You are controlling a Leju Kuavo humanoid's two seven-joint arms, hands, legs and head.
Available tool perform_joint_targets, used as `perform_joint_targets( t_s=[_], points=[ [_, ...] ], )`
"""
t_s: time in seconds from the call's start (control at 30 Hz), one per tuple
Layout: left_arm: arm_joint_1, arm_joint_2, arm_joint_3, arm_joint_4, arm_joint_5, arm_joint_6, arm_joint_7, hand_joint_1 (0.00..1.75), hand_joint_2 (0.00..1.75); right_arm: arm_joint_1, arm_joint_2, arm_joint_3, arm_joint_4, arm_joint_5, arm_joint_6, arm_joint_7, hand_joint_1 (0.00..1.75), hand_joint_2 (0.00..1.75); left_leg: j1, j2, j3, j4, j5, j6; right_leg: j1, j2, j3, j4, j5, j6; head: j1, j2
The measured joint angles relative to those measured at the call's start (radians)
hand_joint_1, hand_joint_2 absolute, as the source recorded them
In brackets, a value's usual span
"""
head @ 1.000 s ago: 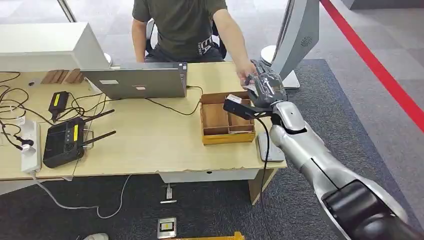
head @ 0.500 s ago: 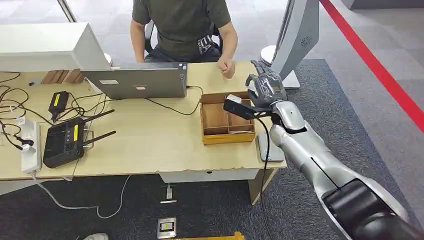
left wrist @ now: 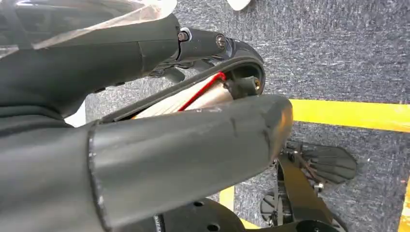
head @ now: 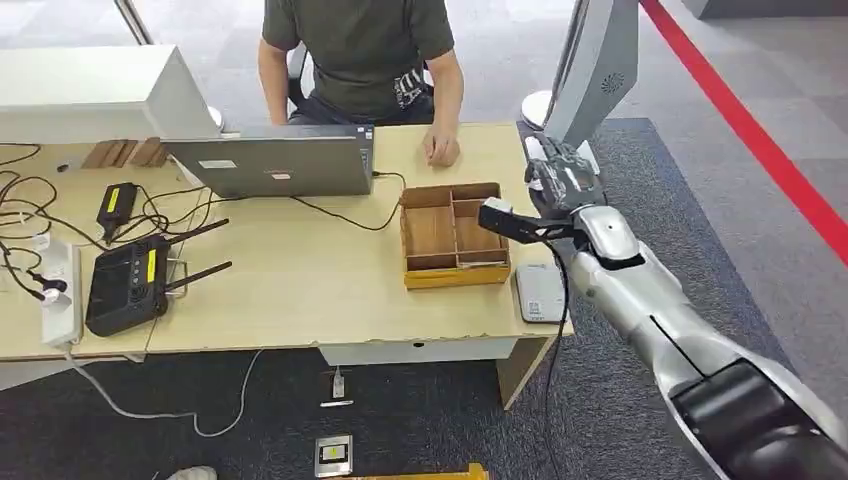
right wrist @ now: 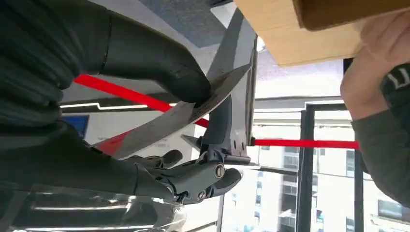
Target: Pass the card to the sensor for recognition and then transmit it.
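My right hand point(head: 562, 180) hovers above the table's right end, just beyond the wooden tray point(head: 455, 262). In the right wrist view it pinches a thin grey card point(right wrist: 164, 123) between its thumb and its dark fingers. A flat pale-grey sensor pad point(head: 540, 292) lies on the table's front right corner, below and nearer to me than the hand. My left hand point(left wrist: 159, 145) hangs over the dark carpet with nothing in it.
A person sits behind the table, one hand point(head: 440, 150) resting on it near the tray. A laptop point(head: 270, 162), a black controller point(head: 128, 283), cables and a power strip point(head: 60, 290) cover the table's left half. A white stand point(head: 590, 70) rises beside my right hand.
The person's hand, which reached to my right hand a second ago, has drawn back to the table. My right hand has moved right and slightly nearer, uncovering the sensor pad.
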Motion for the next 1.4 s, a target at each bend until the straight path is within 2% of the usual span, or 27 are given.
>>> perform_joint_targets(
  t_s=[0.3,0.67,0.9,1.2,1.4],
  points=[
    [0.000,0.000,0.001,0.000,0.006,0.005,-0.003,0.00,0.00,0.019,-0.016,0.000,0.006,0.023,0.045,-0.005,1.75,1.75,0.000,0.000,0.000,0.000,0.000,0.000,0.000,0.000,0.000,0.000,0.000,0.000,0.000,0.000],
    [0.000,0.003,0.003,0.000,0.016,0.019,0.027,0.00,0.00,0.111,-0.042,-0.004,-0.083,0.048,0.125,-0.010,1.75,1.75,0.000,0.000,0.000,0.000,0.000,0.000,0.000,0.000,0.000,0.000,0.000,0.000,0.000,0.000],
    [0.000,0.010,0.003,0.000,0.016,0.015,0.018,0.00,0.00,0.154,-0.070,-0.011,-0.136,0.045,0.139,-0.007,1.75,1.75,0.000,0.000,0.000,0.000,0.000,0.000,0.000,0.000,0.000,0.000,0.000,0.000,0.000,0.000],
    [0.000,0.020,0.003,0.000,0.017,0.010,0.000,0.00,0.00,0.145,-0.106,-0.031,-0.142,0.006,0.137,-0.021,1.75,1.75,0.000,0.000,0.000,0.000,0.000,0.000,0.000,0.000,0.000,0.000,0.000,0.000,0.000,0.000],
    [0.000,0.022,0.003,0.000,0.013,0.007,0.021,0.00,0.00,0.164,-0.118,-0.026,-0.143,-0.008,0.145,-0.019,1.75,1.75,0.000,0.000,0.000,0.000,0.000,0.000,0.000,0.000,0.000,0.000,0.000,0.000,0.000,0.000]
  ],
)
